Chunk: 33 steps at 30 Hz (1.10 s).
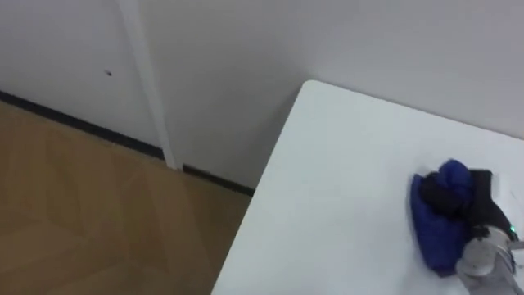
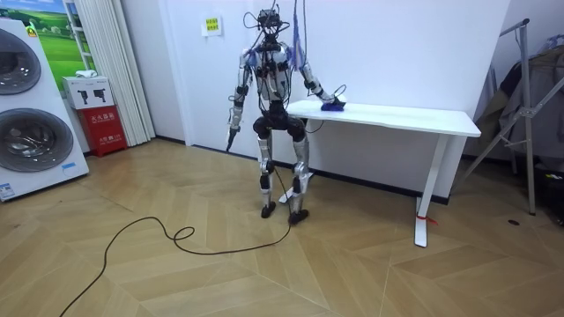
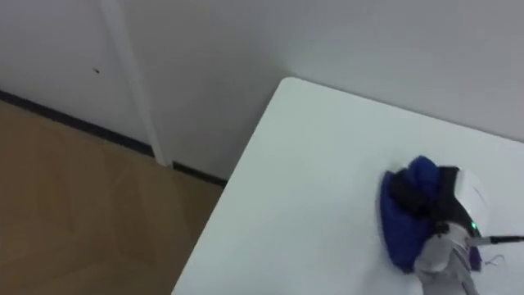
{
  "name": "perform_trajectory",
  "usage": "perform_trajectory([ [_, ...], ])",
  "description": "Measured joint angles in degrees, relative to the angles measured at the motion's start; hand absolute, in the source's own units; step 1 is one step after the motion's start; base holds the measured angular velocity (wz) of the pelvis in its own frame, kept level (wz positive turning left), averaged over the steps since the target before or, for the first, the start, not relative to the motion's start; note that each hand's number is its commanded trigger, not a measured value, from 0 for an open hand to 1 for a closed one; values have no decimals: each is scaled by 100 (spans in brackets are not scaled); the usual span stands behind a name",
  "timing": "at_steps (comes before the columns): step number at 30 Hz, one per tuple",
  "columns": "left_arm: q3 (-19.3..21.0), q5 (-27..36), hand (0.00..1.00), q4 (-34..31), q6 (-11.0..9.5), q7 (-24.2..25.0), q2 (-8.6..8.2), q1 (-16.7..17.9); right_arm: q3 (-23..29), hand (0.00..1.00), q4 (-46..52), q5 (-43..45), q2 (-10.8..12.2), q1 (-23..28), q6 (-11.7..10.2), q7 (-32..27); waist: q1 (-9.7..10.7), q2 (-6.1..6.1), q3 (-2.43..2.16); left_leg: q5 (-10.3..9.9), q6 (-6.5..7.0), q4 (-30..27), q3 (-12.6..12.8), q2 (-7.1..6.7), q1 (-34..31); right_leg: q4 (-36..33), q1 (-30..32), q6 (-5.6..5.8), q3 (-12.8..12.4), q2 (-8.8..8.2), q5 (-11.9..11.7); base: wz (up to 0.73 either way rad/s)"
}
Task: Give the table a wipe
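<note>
Right hand (image 1: 476, 211) is down on the white table (image 1: 344, 172), near its left end. I see dark fingers (image 1: 446, 199) curled over and into a bunched blue cloth (image 1: 438, 238), so it has a grip on it, not a flat palm. The cloth sits on the tabletop under the hand, back from the corner and closer to the wall side. In the room view the robot stands at the table's end facing the wall, right arm stretched out over it. Left hand (image 2: 231, 134) hangs by its side; can't tell its fingers from here.
</note>
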<state>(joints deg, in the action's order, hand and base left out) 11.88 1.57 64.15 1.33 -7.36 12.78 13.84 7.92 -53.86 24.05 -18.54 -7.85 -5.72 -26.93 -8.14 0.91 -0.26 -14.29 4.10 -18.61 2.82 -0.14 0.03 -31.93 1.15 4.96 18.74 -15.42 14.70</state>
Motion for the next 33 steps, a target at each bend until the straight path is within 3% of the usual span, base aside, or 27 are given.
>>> perform_trajectory([
  [1, -172, 5, 0, 22, -47, -49, 88, -145, -82, 100, 35, 1, 122, -59, 156, -111, -13, -42, -6, -123, -82, -249, 0, 134, -112, -22, 70, 5, -48, -292, -9, -36],
  [2, -277, -3, 0, 87, -128, -86, 170, -321, -191, 100, 96, 36, 293, -210, 349, -185, -77, -60, -7, -214, -201, -447, 5, 301, -268, 112, 205, 10, -247, -423, -52, -37],
  [3, -310, -5, 0, 135, -154, -93, 206, -490, -243, 100, 127, 94, 376, -310, 451, -223, -125, -61, -5, -234, -266, -535, 9, 397, -367, 219, 264, 23, -302, -461, -112, -37],
  [5, -423, 3, 0, 249, -168, -94, 264, -932, -581, 100, 387, 368, 612, -730, 890, -175, -378, -33, -1, -193, -556, -737, -1, 816, -749, 933, 406, 87, -395, -452, -519, -35],
  [6, -465, 7, 0, 254, -165, -90, 268, -1026, -765, 100, 504, 373, 649, -857, 982, -109, -435, -2, 8, -164, -629, -744, -2, 893, -831, 1111, 434, 88, -415, -452, -649, -37],
  [8, -636, 130, 0, 258, -148, -81, 254, -1337, -1571, 100, 718, 644, 771, -1555, 1099, 278, -739, 136, 20, 21, -1045, -701, 4, 1276, -1060, 1589, 573, 104, -443, -319, -1125, -31],
  [9, -659, 144, 0, 245, -146, -76, 254, -1397, -1738, 100, 806, 726, 793, -1706, 1058, 383, -799, 178, 51, 84, -1162, -663, -5, 1383, -1088, 1638, 575, 99, -425, -250, -1196, -14],
  [10, -650, 170, 0, 211, -149, -55, 257, -1503, -1939, 100, 849, 942, 825, -2022, 889, 533, -944, 257, 90, 210, -1431, -566, -54, 1607, -1154, 1602, 610, 164, -326, -33, -1248, -11],
  [11, -652, 284, 0, 167, -180, -35, 174, -1490, -2046, 100, 893, 1014, 800, -2204, 743, 594, -1128, 152, 81, 357, -1695, -414, -142, 1942, -1138, 1240, 725, 325, -138, 280, -928, 0],
  [12, -652, 339, 0, 145, -170, 10, 148, -1430, -2042, 100, 943, 1019, 797, -2233, 702, 591, -1109, 78, 90, 497, -1702, -292, -191, 2127, -1139, 1014, 793, 175, -9, 425, -767, 41],
  [13, -634, 401, 0, 114, -148, 96, 143, -1284, -2028, 100, 1036, 1057, 700, -2089, 664, 584, -990, 86, 93, 834, -1480, -74, -164, 2281, -1177, 778, 848, 42, 228, 533, -445, 98],
  [14, -582, 406, 0, 77, -144, 168, 138, -1030, -1974, 100, 1037, 1151, 496, -1756, 632, 585, -846, 114, 86, 1149, -1250, 7, -68, 2313, -1223, 648, 778, -66, 457, 552, -185, 109],
  [15, -542, 399, 0, 25, -140, 185, 133, -886, -1847, 100, 1026, 1149, 408, -1515, 564, 583, -765, 116, 85, 1201, -1261, -66, 8, 2296, -1245, 643, 699, -104, 561, 561, -101, 109],
  [16, -401, 276, 0, -37, -140, 198, 136, -444, -1359, 100, 1169, 1054, 343, -941, 320, 441, -527, 106, 92, 1194, -1255, -287, 192, 2197, -1273, 736, 465, -150, 801, 534, -12, 97],
  [17, -195, 147, 0, -90, -99, 198, 149, 20, -983, 100, 1234, 980, 247, -449, 158, 262, -271, 144, 94, 1140, -1184, -471, 246, 1972, -1258, 905, 235, -159, 928, 536, 12, 90],
  [18, -96, 87, 0, -141, -68, 200, 143, 262, -772, 100, 1241, 950, 197, -233, 83, 195, -148, 132, 108, 1071, -1125, -569, 247, 1838, -1256, 1013, 126, -160, 985, 536, 11, 70],
  [19, 75, -34, 0, -188, 6, 219, 131, 618, -349, 100, 1247, 905, 32, 152, -26, 87, 21, 158, 80, 854, -1031, -764, 263, 1542, -1233, 1152, -40, -162, 1062, 533, -4, 49],
  [20, 222, -230, 0, -179, 48, 242, 143, 805, 64, 100, 1224, 829, -156, 452, -74, 29, 88, 106, 56, 609, -998, -795, 273, 1236, -1198, 1244, -109, -159, 1098, 538, -4, 37],
  [22, 474, -227, 0, -111, 15, 224, 131, 898, 420, 100, 1111, 670, -276, 751, -94, -55, 89, 67, 24, 472, -928, -538, 436, 1002, -927, 1339, -200, -141, 1022, 566, -17, -7],
  [24, 561, -234, 0, -51, -20, 152, 36, 921, 534, 100, 1172, 573, -353, 880, -123, -122, -5, 27, 0, 458, -954, -216, 517, 961, -628, 1418, -246, -113, 862, 592, -55, -45],
  [27, 409, -220, 0, -64, -40, 137, -63, 801, 385, 100, 1207, 570, -337, 711, -53, -278, -51, -87, 5, 429, -1041, 152, 676, 918, -329, 1455, -216, -59, 632, 592, -123, -39],
  [30, 318, -221, 0, -68, -5, 100, -65, 302, 91, 100, 1503, 604, -212, 517, 325, -296, -189, -67, -18, 450, -1046, 369, 658, 871, -259, 1536, -91, -59, 392, 647, -275, -44],
  [32, 166, -219, 0, -146, 84, -46, -91, -66, -603, 100, 1942, 801, 51, 211, 732, -246, -374, -30, -17, 464, -1051, 492, 651, 871, -230, 1520, 52, -113, 208, 690, -385, -58],
  [33, 105, -216, 0, -184, 84, -84, -106, -133, -847, 100, 1980, 835, 108, 40, 775, -204, -403, -27, -16, 469, -1054, 516, 642, 871, -226, 1521, 97, -123, 159, 707, -416, -53],
])
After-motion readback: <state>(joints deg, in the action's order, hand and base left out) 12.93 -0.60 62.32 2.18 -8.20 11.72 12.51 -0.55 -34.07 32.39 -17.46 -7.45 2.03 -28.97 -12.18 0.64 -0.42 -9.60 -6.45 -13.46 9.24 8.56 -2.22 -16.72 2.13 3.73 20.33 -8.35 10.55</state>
